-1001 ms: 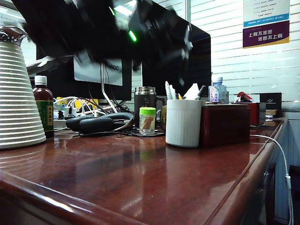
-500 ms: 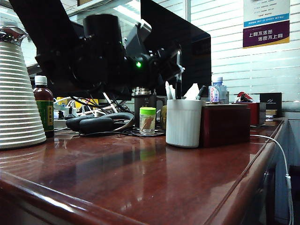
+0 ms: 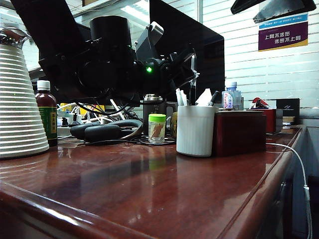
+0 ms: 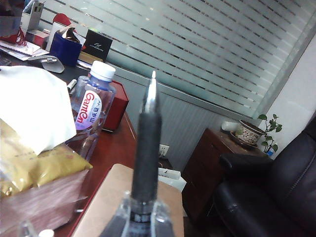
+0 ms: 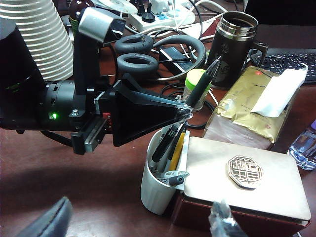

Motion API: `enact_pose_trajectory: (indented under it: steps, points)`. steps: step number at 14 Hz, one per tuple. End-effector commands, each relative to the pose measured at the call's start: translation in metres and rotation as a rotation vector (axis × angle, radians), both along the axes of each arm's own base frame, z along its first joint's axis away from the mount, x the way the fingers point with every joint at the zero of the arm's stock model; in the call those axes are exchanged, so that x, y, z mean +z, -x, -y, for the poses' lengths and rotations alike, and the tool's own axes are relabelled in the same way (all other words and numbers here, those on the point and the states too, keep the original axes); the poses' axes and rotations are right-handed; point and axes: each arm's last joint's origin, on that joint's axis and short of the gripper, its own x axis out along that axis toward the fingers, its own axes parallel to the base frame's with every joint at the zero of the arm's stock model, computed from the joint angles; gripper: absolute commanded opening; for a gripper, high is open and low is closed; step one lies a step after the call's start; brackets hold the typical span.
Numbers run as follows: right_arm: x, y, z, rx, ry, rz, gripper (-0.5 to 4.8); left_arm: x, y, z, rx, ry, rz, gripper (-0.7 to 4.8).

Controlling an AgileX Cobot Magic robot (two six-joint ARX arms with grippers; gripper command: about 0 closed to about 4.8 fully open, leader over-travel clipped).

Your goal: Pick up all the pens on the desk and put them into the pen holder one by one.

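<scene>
My left gripper (image 5: 183, 112), pinching a slim black pen (image 5: 201, 84) upright, has come down over the white ribbed cylindrical pen holder (image 5: 157, 186), which now stands directly beneath my fingertips; release looks imminent. My right gripper (image 5: 138, 224), jaws spread and empty, hovers above and toward the front, mostly cropped out of frame. From the exterior view, the pen holder blocks the pen's lower end; whether any pen remains on the glossy reddish-brown wooden desk (image 3: 164, 189) is unclear.
</scene>
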Motion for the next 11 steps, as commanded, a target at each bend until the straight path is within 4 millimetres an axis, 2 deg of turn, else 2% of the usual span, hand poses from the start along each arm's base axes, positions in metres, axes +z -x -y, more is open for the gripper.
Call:
enact_pose_trajectory:
  steps: [1, 2, 3, 6, 8, 9, 10, 11]
  points:
    - [0.003, 0.0, 0.0, 0.006, -0.008, 0.018, 3.67, 0.002, 0.0, 0.001, -0.007, -0.008, -0.002, -0.05]
    - [0.003, 0.0, 0.0, 0.006, -0.008, 0.019, 3.67, 0.001, 0.0, 0.001, -0.008, -0.013, -0.008, 0.62]
    - [0.003, 0.0, 0.0, 0.006, -0.008, 0.018, 3.67, 0.001, 0.0, 0.001, -0.007, -0.012, -0.008, 2.09]
    - [0.003, 0.0, 0.0, 0.006, -0.008, 0.018, 3.67, 0.001, 0.0, 0.001, -0.008, -0.011, -0.006, 2.12]
    - [0.003, 0.0, 0.0, 0.005, -0.008, 0.02, 3.67, 0.016, 0.003, -0.001, -0.033, 0.07, 0.119, 2.12]
    - [0.004, 0.001, 0.0, 0.005, -0.009, 0.025, 3.67, 0.033, 0.009, -0.004, -0.063, 0.137, 0.23, 2.1]
    - [0.006, 0.003, 0.001, 0.005, -0.012, 0.032, 3.67, 0.051, 0.014, -0.007, -0.093, 0.155, 0.259, 1.98]
    - [0.01, 0.007, 0.002, 0.0, -0.02, 0.049, 3.55, 0.079, 0.024, -0.011, -0.176, 0.126, 0.255, 0.24]
